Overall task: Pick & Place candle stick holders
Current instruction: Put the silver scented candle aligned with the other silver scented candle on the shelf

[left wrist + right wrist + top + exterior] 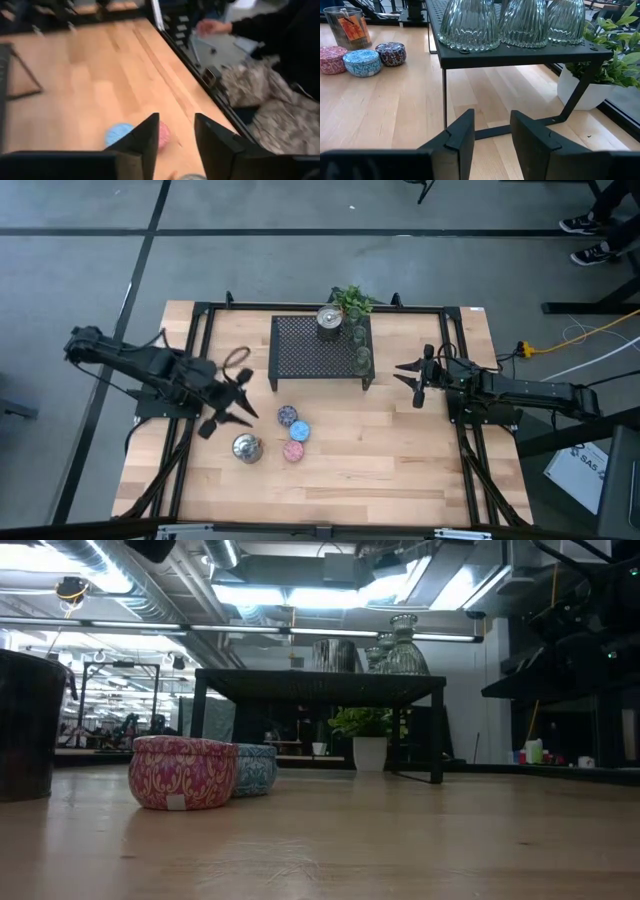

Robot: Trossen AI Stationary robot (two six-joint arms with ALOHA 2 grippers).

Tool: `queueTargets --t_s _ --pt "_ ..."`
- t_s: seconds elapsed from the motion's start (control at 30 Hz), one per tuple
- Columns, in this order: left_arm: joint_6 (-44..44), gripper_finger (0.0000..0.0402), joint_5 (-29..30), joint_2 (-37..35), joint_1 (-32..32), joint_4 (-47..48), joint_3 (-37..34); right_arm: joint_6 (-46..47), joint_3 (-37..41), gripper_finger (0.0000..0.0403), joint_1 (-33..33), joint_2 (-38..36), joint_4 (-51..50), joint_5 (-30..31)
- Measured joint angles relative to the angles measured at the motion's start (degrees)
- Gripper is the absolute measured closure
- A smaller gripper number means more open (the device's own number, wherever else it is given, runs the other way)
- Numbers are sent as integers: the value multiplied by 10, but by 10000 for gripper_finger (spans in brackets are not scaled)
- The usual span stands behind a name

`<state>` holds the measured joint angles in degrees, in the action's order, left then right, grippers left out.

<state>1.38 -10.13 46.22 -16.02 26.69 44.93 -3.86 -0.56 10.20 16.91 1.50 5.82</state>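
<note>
Broadly, the wooden table point(400, 460) was split in two: the black mesh rack point(310, 355) stood at its far middle with a small potted plant point(352, 300) behind it, and the loose pieces sat on the boards in front. On the rack I counted one silver candle holder point(330, 319) and, along its right edge, the ribbed glass cups point(470, 22), three of them in the right wrist view. Still on the table were the second silver holder point(247, 447), the purple tin point(287, 416), the blue tin point(299, 431) and the pink tin point(293, 451), clustered close together near the left arm. I judged the work to be about half done, with the step in hand being the reach for the next piece. My left gripper point(243, 398) hung just left of that cluster, its fingers parted and holding nothing; in its wrist view the blue and pink tins showed just beyond the fingertips. My right gripper point(418, 380) waited just beside the rack's right end, likewise spread and empty. The next move, as I read it, called for lowering the left gripper over the second silver holder without nudging its close neighbours, then closing across its round wall.
</note>
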Motion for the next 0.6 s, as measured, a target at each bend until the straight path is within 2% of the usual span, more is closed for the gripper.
queueTargets --t_s 0.13,0.23,0.37,0.6 --pt "10 250 2 35 -53 2 0 0 0 274 0 0 0 0" --pt "29 241 41 60 -101 12 0 0 0 274 0 0 0 0" --pt "76 244 93 95 -152 42 0 0 0 274 0 0 0 0" --pt "149 264 106 163 -229 44 0 0 0 274 0 0 0 0"
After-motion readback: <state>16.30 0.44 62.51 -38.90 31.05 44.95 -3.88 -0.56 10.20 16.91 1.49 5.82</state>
